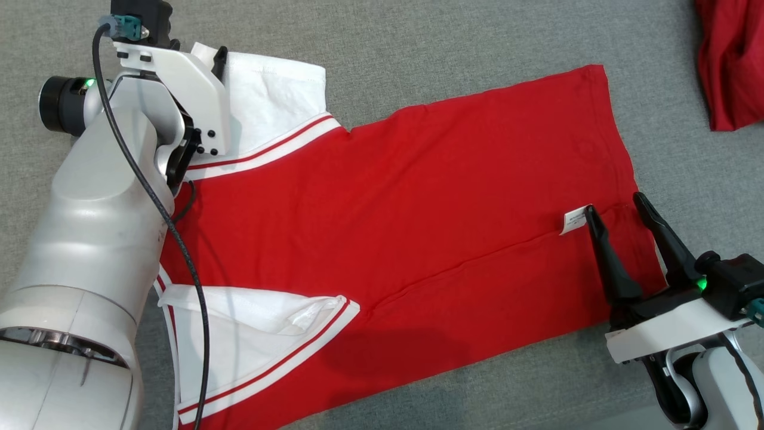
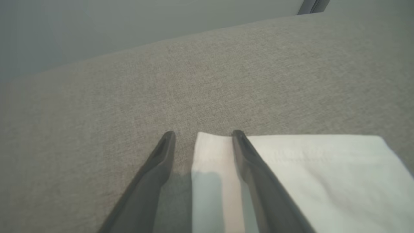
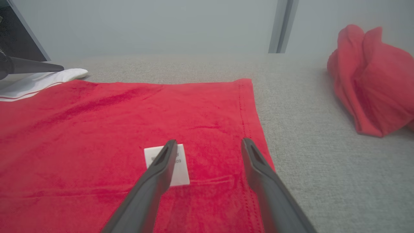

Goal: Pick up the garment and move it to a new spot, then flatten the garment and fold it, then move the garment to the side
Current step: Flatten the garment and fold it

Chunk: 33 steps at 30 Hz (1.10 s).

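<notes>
My left gripper (image 2: 203,134) stands wide at the far left corner of the red garment (image 1: 418,209), its fingers spread apart and holding nothing; in the left wrist view one finger (image 2: 161,158) lies over the bare grey fabric surface (image 1: 418,36) and the other over the corner of the far white sleeve (image 1: 274,95), whose edge runs between them. The garment lies spread lengthwise across the surface before me, its red body mostly flat with a long crease running through the middle, its striped white trim at my left and its hem at my right. The near white sleeve (image 1: 250,334) lies rumpled beside my left forearm. My right gripper (image 1: 615,206) is also wide and empty, poised over the hem end of the garment, one fingertip over a small white label (image 1: 574,220) that sits on the red cloth, the other near the stitched hem. A second red cloth (image 1: 731,60) lies heaped on the surface at the far right, well apart from the garment.
</notes>
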{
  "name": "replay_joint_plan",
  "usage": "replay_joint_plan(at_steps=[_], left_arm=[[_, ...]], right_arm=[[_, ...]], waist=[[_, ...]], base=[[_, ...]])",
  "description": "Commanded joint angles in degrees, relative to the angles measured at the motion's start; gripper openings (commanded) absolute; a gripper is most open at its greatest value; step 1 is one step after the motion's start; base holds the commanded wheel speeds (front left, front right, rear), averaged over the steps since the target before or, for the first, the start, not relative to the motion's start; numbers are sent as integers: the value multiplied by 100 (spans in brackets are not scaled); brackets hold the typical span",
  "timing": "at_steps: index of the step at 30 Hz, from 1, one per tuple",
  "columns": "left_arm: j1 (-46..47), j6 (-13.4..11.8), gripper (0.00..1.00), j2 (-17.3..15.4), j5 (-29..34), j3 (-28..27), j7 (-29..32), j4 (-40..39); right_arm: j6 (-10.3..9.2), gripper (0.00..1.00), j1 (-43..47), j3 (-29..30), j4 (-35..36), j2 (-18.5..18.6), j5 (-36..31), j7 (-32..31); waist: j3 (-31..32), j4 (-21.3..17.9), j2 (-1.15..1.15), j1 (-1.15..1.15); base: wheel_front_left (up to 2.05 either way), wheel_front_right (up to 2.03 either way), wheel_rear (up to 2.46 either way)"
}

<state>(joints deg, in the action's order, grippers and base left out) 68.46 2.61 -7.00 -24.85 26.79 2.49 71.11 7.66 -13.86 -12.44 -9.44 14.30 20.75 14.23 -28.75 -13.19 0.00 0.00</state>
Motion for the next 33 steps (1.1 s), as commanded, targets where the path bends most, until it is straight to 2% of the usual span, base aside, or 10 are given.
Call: replay_joint_plan(at_steps=[1,3,12,17,27,33], left_arm=[[196,61,47,-209,20,-59,-8,-61],[222,122,0,-170,9,-29,13,-25],[278,308,0,-5,-105,17,-325,-44],[303,404,0,48,-266,-23,-498,-160],[504,484,0,-15,-652,29,-369,-664],[479,486,0,-118,-888,189,-245,-1062]], right_arm=[[-17,100,-38,-89,161,70,14,77],[-17,100,-35,-55,165,64,7,77],[-17,100,-131,85,115,63,6,77],[-17,100,-486,-43,-158,248,645,-59],[-17,100,-1791,-269,-670,1252,2441,-1915],[-17,100,-2425,-483,-1294,1501,3035,-2706]], waist=[[-13,-2,0,0],[-28,15,0,0],[32,168,0,0],[99,307,0,0],[-22,585,0,0],[-119,669,0,0]], base=[[0,0,0],[0,0,0],[0,0,0],[0,0,0],[0,0,0],[0,0,0]])
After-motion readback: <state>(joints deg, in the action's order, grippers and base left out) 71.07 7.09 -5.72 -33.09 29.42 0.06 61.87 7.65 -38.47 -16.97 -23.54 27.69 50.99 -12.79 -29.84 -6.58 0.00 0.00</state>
